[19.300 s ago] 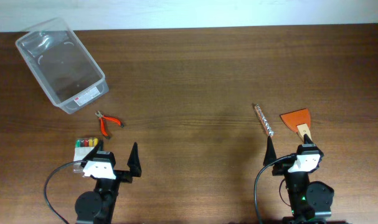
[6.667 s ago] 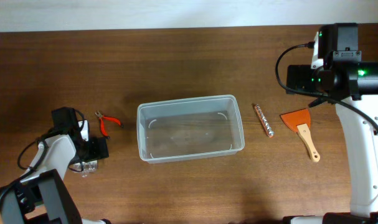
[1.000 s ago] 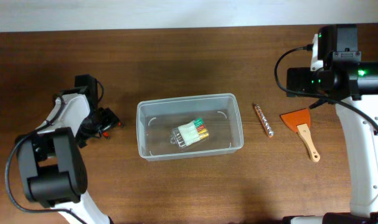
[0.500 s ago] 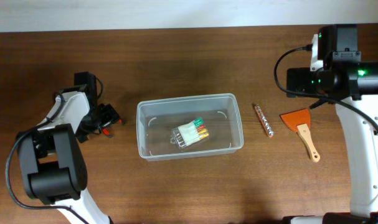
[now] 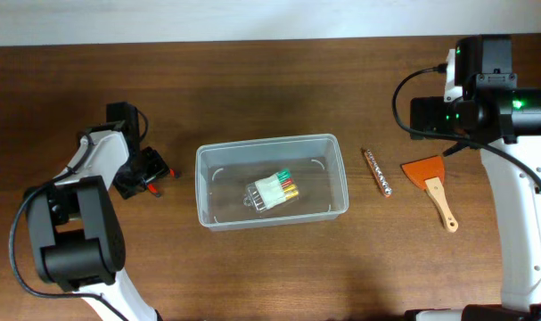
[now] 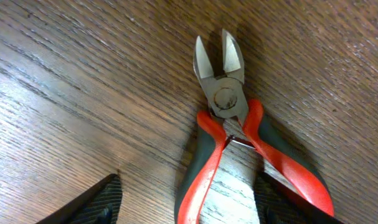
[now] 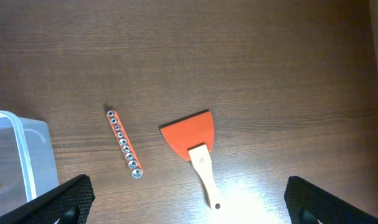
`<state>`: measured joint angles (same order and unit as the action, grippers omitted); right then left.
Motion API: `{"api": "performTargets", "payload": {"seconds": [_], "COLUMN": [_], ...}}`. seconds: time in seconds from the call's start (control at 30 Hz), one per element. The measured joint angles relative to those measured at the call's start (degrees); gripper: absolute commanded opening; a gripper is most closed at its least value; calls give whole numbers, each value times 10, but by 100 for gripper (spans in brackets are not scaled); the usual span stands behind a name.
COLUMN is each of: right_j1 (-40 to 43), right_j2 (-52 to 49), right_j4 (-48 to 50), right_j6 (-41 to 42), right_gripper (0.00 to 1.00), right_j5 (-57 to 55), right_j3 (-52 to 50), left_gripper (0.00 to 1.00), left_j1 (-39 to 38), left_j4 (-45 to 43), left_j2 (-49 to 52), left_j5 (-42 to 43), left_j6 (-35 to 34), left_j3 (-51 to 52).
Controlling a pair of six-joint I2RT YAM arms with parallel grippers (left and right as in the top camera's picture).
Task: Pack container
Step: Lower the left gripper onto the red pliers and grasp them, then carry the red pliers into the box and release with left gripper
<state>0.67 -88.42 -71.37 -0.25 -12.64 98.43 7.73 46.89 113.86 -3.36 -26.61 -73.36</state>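
The clear plastic container (image 5: 332, 178) sits mid-table and holds a white case of coloured bits (image 5: 272, 190). Red-handled cutting pliers (image 6: 233, 140) lie flat on the wood, left of the container, also in the overhead view (image 5: 154, 174). My left gripper (image 6: 189, 205) is open, low over the pliers, its fingers straddling one handle without touching. My right gripper (image 7: 189, 202) is open and empty, high above the right side. Below it lie an orange scraper with a wooden handle (image 7: 195, 149) and an orange strip of sockets (image 7: 124, 143).
The scraper (image 5: 435, 185) and the socket strip (image 5: 377, 172) lie right of the container in the overhead view. The container's corner (image 7: 17, 155) shows at the left of the right wrist view. The white wall edge runs along the table's far side.
My left gripper has moved well down and across to the pliers and settled closer around one handle. The right arm has risen and moved across, the container has moved from the far left to mid-table and now holds the white case, and the other tools have not moved.
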Motion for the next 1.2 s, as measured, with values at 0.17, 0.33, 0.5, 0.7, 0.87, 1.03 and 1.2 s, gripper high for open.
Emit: {"api": "performTargets", "payload": {"seconds": [0.17, 0.33, 0.5, 0.7, 0.87, 1.03, 1.2], "right_j1": [0, 0, 0, 0, 0, 0, 0], "right_j2": [0, 0, 0, 0, 0, 0, 0], "right_j4": [0, 0, 0, 0, 0, 0, 0], "right_j6": [0, 0, 0, 0, 0, 0, 0], "right_gripper": [99, 99, 99, 99, 99, 99, 99], "right_j5": [0, 0, 0, 0, 0, 0, 0], "right_j3": [0, 0, 0, 0, 0, 0, 0], "left_gripper": [39, 27, 21, 11, 2, 2, 2], "left_j1": [-2, -3, -3, -3, -3, -3, -3], "left_j4": [0, 0, 0, 0, 1, 11, 44], "left_j2": [0, 1, 1, 1, 1, 5, 18], "left_j5": [4, 6, 6, 6, 4, 4, -3], "left_j6": [0, 1, 0, 1, 1, 1, 12], "left_j3": [0, 0, 0, 0, -1, -10, -60]}}
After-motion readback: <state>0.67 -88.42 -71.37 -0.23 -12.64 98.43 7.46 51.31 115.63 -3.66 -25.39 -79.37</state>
